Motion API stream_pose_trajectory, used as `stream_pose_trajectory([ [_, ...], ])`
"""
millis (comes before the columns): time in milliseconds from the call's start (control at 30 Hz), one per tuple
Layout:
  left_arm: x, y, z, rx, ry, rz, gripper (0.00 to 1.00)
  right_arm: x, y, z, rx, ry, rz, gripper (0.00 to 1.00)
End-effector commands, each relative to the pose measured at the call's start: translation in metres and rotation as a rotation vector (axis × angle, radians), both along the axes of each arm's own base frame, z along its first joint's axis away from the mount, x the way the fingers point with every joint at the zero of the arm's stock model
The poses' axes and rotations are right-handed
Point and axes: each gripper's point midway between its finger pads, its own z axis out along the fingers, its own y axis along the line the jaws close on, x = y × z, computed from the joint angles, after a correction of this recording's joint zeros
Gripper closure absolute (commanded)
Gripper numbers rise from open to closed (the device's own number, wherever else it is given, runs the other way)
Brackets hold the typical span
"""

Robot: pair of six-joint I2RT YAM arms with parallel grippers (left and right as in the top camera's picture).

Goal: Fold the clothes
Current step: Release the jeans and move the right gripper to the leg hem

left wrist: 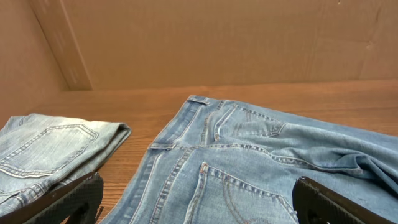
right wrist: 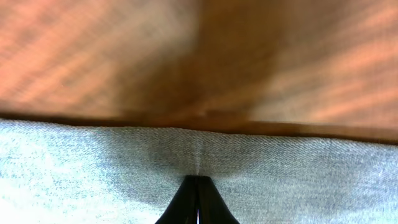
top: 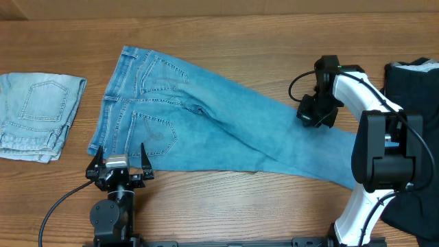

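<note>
Overhead, the jeans (top: pixel 206 116) stretch across the table (top: pixel 240 27), waist left, legs trailing right, so I'd say the folding has barely begun. From the left wrist, the left claw (left wrist: pixel 199 208) gapes wide near the waistband, holding nothing. Right wrist: the right claw (right wrist: pixel 198 200) is clenched, tips on the leg's far edge; whether it pinches cloth, I can't tell.

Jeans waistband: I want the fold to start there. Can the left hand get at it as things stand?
Probably yes. The left hand is open just in front of the waistband corner, with nothing lying between them; the folded pale jeans sit off to the side.
</note>
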Motion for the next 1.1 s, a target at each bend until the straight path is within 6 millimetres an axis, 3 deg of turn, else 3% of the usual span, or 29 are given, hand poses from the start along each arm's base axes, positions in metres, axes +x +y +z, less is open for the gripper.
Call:
stream_pose_trajectory([
  [0,0.000,0.000,0.001,0.019,-0.005,-0.002,0.00,0.019,-0.019,-0.019,-0.101,-0.043,0.097,0.96],
  [200,0.000,0.000,0.001,0.019,-0.005,-0.002,0.00,0.069,-0.023,-0.003,-0.135,-0.222,0.134,0.96],
  [367,0.000,0.000,0.001,0.019,-0.005,-0.002,0.00,0.066,-0.023,0.005,-0.134,-0.199,0.132,0.96],
  [433,0.000,0.000,0.001,0.019,-0.005,-0.002,0.00,0.065,-0.023,0.019,-0.132,-0.173,0.132,0.96],
  [533,0.000,0.000,0.001,0.019,-0.005,-0.002,0.00,0.072,-0.024,0.060,-0.137,-0.159,0.074,0.79],
  [600,0.000,0.000,0.001,0.019,-0.005,-0.002,0.00,0.068,-0.030,0.074,-0.155,-0.135,0.001,0.71],
  [733,0.000,0.000,0.001,0.019,-0.005,-0.002,0.00,0.045,-0.032,0.056,-0.149,-0.042,-0.058,0.70],
  [800,0.000,0.000,0.001,0.019,-0.005,-0.002,0.00,0.031,-0.031,0.039,-0.150,0.002,-0.084,0.92],
  [900,0.000,0.000,0.001,0.019,-0.005,-0.002,0.00,0.024,-0.029,0.018,-0.133,0.010,-0.084,0.96],
  [967,0.000,0.000,0.001,0.019,-0.005,-0.002,0.00,0.021,-0.026,0.006,-0.119,0.007,-0.084,0.96],
  [1067,0.000,0.000,0.001,0.019,-0.005,-0.002,0.00,0.035,-0.027,-0.001,-0.120,-0.060,-0.077,0.96],
])
